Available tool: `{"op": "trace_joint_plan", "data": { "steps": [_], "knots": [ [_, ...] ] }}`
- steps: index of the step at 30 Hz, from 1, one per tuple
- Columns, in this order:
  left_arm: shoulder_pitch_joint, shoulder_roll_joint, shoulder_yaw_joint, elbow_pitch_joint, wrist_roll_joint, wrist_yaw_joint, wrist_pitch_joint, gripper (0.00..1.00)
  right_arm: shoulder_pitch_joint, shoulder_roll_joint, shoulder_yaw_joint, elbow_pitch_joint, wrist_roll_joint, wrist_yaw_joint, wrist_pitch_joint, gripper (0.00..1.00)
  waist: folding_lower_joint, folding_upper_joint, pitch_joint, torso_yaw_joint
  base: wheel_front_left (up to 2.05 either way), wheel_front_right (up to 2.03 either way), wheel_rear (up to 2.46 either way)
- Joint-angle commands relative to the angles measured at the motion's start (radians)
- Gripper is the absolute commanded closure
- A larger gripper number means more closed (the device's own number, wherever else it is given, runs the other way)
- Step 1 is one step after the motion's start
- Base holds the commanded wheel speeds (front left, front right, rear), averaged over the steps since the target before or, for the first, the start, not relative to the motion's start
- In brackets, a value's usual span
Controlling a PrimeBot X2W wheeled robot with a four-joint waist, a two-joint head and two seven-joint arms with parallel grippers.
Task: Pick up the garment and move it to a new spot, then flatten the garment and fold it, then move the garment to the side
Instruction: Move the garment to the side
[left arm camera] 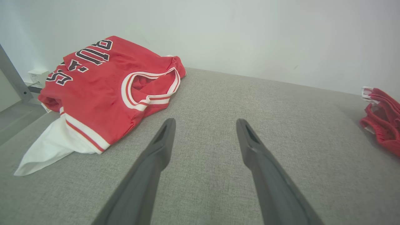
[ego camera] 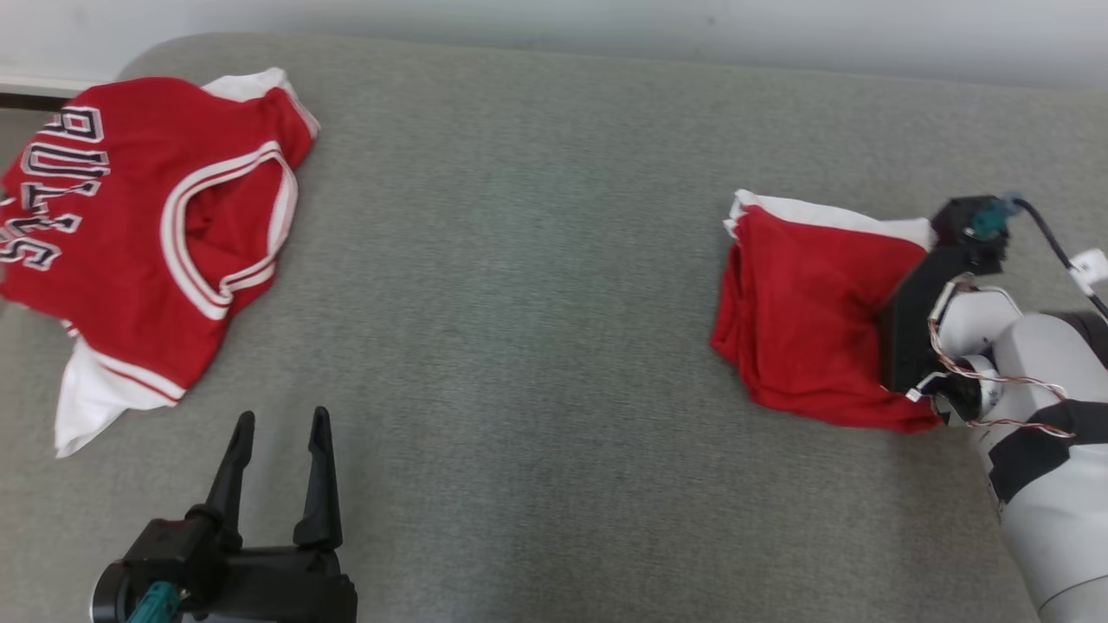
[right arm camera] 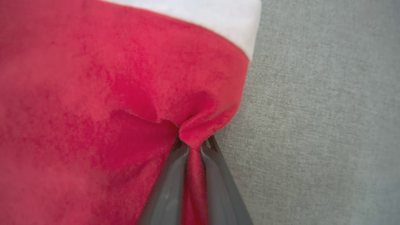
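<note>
The garment (ego camera: 805,320) is a folded red bundle with a white edge, lying on the right side of the grey padded surface (ego camera: 537,303). My right gripper (ego camera: 909,320) comes down on its right edge. In the right wrist view the right gripper (right arm camera: 195,145) is shut, with a pinched ridge of the red garment (right arm camera: 109,93) between its fingers. My left gripper (ego camera: 281,420) stands open at the lower left, holding nothing. In the left wrist view the left gripper (left arm camera: 204,123) points over bare surface, with the garment (left arm camera: 382,122) at the far right.
A second red jersey (ego camera: 147,234) with white trim and lettering lies crumpled at the far left, white cloth sticking out beneath it; the left wrist view shows that jersey (left arm camera: 106,87) too. A pale wall runs behind the surface. Bare grey surface lies between the two garments.
</note>
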Motion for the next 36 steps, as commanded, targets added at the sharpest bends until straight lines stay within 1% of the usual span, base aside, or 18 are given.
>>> {"op": "trace_joint_plan", "data": {
  "steps": [1,3,7,11,14,15,19,24,28,36],
  "knots": [
    [-0.011,0.000,0.009,-0.012,0.001,0.004,-0.001,0.00,0.021,-0.023,0.041,0.003,-0.020,-0.005,0.019,1.00,0.0000,0.0001,0.014,-0.066,0.00,0.00,0.00],
    [-0.015,0.001,0.016,-0.025,0.009,0.001,-0.001,0.00,0.002,-0.051,0.109,-0.045,-0.029,-0.005,0.024,1.00,0.0000,0.0001,0.026,-0.107,0.00,0.00,0.00],
    [-0.040,0.001,0.028,-0.066,0.031,-0.010,0.000,0.00,-0.030,-0.113,0.230,-0.136,-0.001,-0.004,0.023,1.00,0.0000,0.0001,0.057,-0.191,0.00,0.00,0.00],
    [-0.067,0.007,0.043,-0.115,0.060,-0.029,-0.001,0.00,-0.048,-0.213,0.316,-0.200,0.014,-0.004,0.005,1.00,0.0000,0.0001,0.102,-0.273,0.00,0.00,0.00],
    [-0.087,0.012,0.034,-0.144,0.080,-0.041,-0.001,0.00,-0.063,-0.292,0.346,-0.224,0.012,-0.004,-0.039,1.00,0.0000,0.0001,0.136,-0.323,0.00,0.00,0.00],
    [-0.087,0.012,0.034,-0.144,0.080,-0.041,-0.001,0.00,-0.063,-0.292,0.346,-0.224,0.012,-0.004,-0.039,1.00,0.0000,0.0001,0.136,-0.323,0.00,0.00,0.00],
    [-0.112,0.022,0.027,-0.184,0.099,-0.055,-0.001,0.00,-0.086,-0.361,0.330,-0.229,-0.011,-0.004,-0.123,1.00,0.0000,0.0001,0.182,-0.377,0.00,0.00,0.00],
    [-0.138,0.032,0.007,-0.216,0.115,-0.064,-0.001,0.00,-0.110,-0.407,0.265,-0.213,-0.065,-0.004,-0.253,1.00,0.0000,0.0001,0.231,-0.408,0.00,0.00,0.00],
    [-0.148,0.046,-0.009,-0.230,0.122,-0.071,-0.001,0.00,-0.116,-0.413,0.206,-0.192,-0.119,-0.004,-0.321,1.00,0.0000,0.0001,0.256,-0.417,0.00,0.00,0.00],
    [-0.154,0.067,-0.001,-0.239,0.115,-0.073,-0.001,0.00,-0.114,-0.397,0.113,-0.183,-0.235,-0.004,-0.378,1.00,0.0000,0.0001,0.270,-0.428,0.00,0.00,0.00]
  ]
}}
